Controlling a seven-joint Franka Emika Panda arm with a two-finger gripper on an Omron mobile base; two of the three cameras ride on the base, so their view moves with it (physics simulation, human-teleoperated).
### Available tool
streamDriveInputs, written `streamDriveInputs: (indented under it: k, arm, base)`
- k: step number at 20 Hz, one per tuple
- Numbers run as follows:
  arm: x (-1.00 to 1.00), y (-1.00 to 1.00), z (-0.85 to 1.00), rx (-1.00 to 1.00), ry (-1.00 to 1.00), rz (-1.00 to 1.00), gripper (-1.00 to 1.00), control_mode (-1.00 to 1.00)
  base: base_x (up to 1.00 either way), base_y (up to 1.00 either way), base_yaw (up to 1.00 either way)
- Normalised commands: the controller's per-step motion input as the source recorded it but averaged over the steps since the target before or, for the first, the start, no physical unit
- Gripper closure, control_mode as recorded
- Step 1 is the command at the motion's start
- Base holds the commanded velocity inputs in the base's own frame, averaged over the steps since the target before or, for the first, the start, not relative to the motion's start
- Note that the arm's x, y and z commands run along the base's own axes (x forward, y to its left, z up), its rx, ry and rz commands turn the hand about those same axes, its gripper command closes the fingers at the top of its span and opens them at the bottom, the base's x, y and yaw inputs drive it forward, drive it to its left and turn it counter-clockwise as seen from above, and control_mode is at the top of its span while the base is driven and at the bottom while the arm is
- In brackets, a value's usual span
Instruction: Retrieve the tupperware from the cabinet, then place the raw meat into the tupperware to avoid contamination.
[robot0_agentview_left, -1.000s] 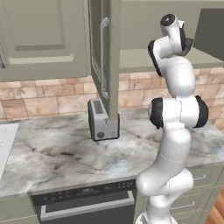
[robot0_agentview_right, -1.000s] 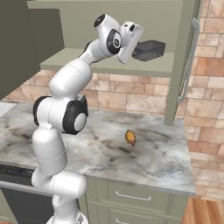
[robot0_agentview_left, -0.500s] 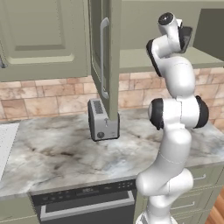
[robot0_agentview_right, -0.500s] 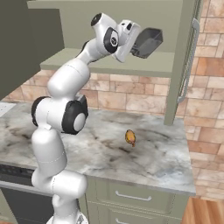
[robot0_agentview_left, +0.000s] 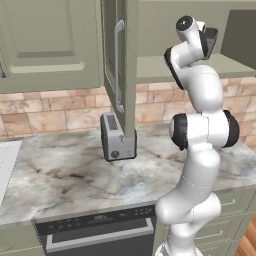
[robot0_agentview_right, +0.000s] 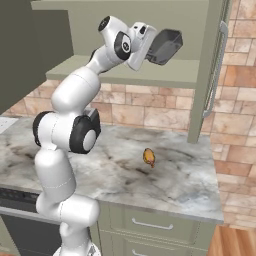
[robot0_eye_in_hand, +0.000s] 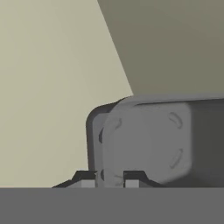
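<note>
Gripper (robot0_agentview_right: 152, 50) clenched on tupperware (robot0_agentview_right: 165, 46) rim, box tilted on edge above cabinet (robot0_agentview_right: 150, 75) shelf. Looks light, rigid, smooth plastic; thin wall best pinch spot. Raw meat (robot0_agentview_right: 149, 157) on counter below cabinet.

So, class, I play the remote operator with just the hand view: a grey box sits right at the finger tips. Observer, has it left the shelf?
Observer: Yes. In the right base view the tupperware hangs tilted in the air in front of the open cabinet, above its lower shelf.
Operator: Is the gripper really holding it?
Observer: The gripper is shut on the tupperware's edge.
Operator: Where is the raw meat?
Observer: The raw meat lies on the marble counter, below and in front of the cabinet.
Operator: Anything else on the counter?
Observer: A silver toaster stands by the open left door.
</note>
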Motion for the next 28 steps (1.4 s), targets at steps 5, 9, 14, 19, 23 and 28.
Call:
streamDriveInputs:
  k: [5,9,14,19,23,28]
  arm:
    - [0.00,0.00,0.00,0.00,-0.04,-0.01,1.00,-1.00]
    - [-0.06,0.00,0.03,-0.01,-0.15,0.00,1.00,-1.00]
    - [-0.09,0.04,0.01,-0.02,-0.16,0.00,1.00,-1.00]
    - [-0.33,0.02,0.00,-0.01,-0.09,0.00,1.00,-1.00]
    - [-0.45,0.02,0.04,0.00,-0.07,-0.01,1.00,-1.00]
    - [-0.42,0.01,0.03,0.00,-0.02,-0.01,1.00,-1.00]
  base:
    - [0.00,0.00,0.00]
    - [0.00,0.00,0.00]
    - [0.00,0.00,0.00]
    - [0.00,0.00,0.00]
    - [0.00,0.00,0.00]
    - [0.00,0.00,0.00]
